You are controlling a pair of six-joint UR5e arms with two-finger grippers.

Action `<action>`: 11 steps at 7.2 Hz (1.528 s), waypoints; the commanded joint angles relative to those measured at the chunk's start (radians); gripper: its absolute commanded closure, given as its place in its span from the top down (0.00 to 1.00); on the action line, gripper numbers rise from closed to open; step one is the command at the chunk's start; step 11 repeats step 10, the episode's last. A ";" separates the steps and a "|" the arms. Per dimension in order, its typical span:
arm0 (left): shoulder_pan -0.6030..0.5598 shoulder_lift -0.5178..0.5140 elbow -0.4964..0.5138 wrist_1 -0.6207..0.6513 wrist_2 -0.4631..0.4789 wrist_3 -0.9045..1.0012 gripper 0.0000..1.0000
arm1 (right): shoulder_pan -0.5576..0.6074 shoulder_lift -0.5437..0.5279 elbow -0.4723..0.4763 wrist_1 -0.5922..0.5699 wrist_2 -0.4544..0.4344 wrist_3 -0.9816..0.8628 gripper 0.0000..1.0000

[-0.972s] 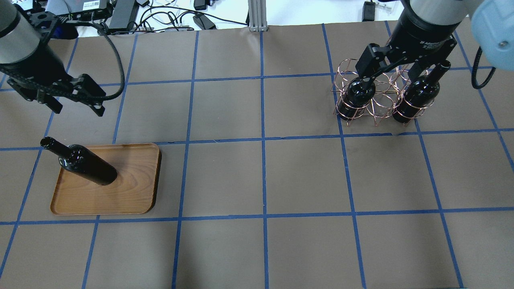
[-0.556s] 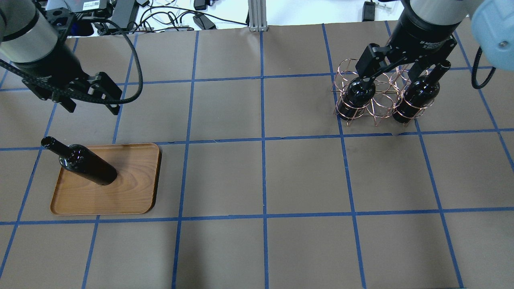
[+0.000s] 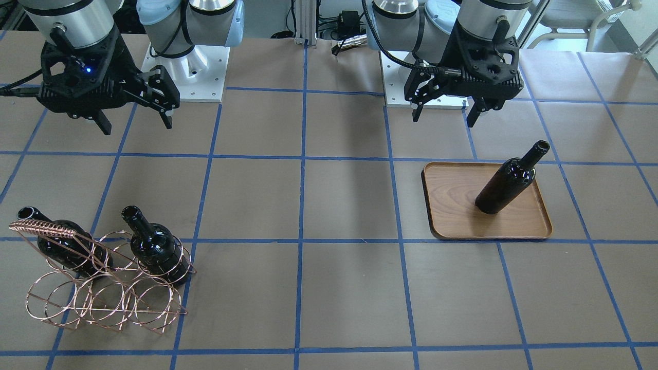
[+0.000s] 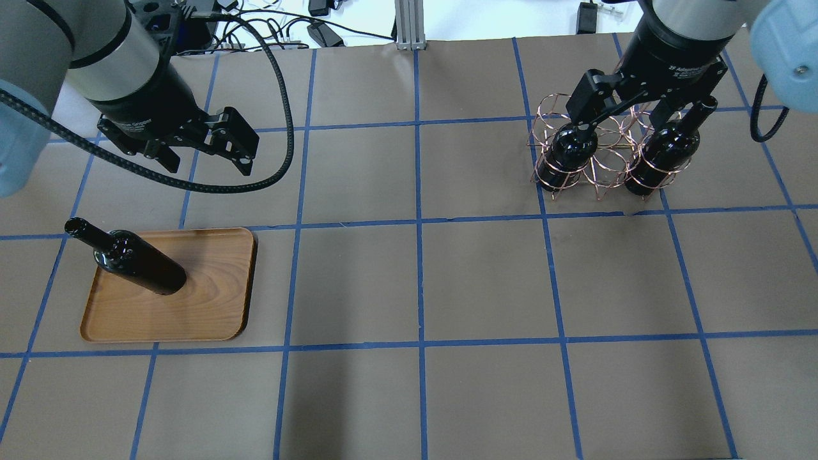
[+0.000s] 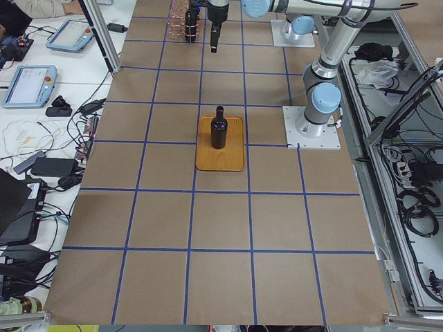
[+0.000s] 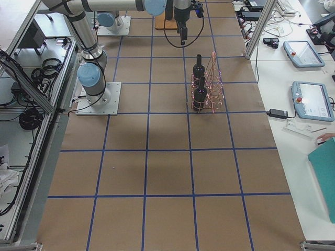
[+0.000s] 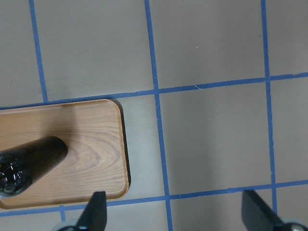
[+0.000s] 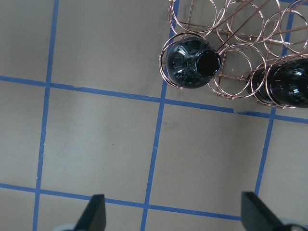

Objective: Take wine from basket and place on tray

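One wine bottle (image 4: 137, 262) stands upright on the wooden tray (image 4: 204, 300) at the left. It also shows in the front view (image 3: 506, 182) on the tray (image 3: 452, 205), and in the left wrist view (image 7: 29, 161). Two more bottles (image 4: 569, 153) (image 4: 664, 150) stand in the copper wire basket (image 4: 607, 169) at the far right; its middle slot is empty. My left gripper (image 4: 198, 150) is open and empty, high up, beyond the tray's right end. My right gripper (image 4: 623, 115) is open and empty, high over the basket (image 8: 231, 24), on the robot's side of the bottles (image 8: 192, 65).
The table is brown paper with a blue tape grid. Cables and boxes (image 4: 192, 19) lie past the far edge. The robot bases (image 3: 185, 67) stand at the table's robot side. Tablets (image 6: 301, 52) lie on a side bench.
My left arm has swung to the right, from the far left edge to a spot beyond the tray's right end, still open. The right arm, bottles, basket and tray have not moved.
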 commanded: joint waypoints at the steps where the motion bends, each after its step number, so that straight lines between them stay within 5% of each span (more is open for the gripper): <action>1: 0.002 -0.001 -0.002 0.003 -0.008 0.000 1.00 | 0.000 0.000 0.000 0.000 0.000 0.000 1.00; 11: 0.076 0.007 -0.014 -0.002 -0.013 0.034 1.00 | 0.000 0.000 0.000 0.002 0.001 0.000 1.00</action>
